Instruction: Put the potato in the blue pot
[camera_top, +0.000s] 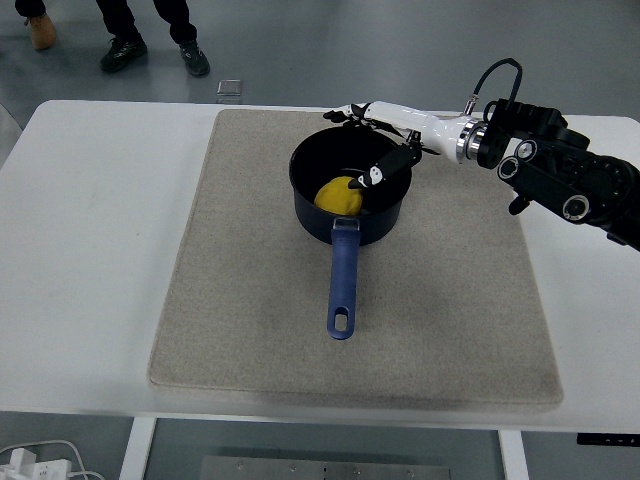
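Note:
The yellow potato (338, 196) lies inside the dark blue pot (345, 205), low against its near wall. The pot stands on the grey mat, its blue handle (342, 280) pointing toward me. My right hand (372, 140) hovers over the pot's far right rim with its fingers spread and holds nothing. The thumb tip (375, 177) hangs just above the potato. The left arm is out of view.
The grey mat (240, 300) covers most of the white table (90, 250). A small grey object (229, 91) lies on the floor beyond the table's far edge. A person's feet (120, 50) show at the top left.

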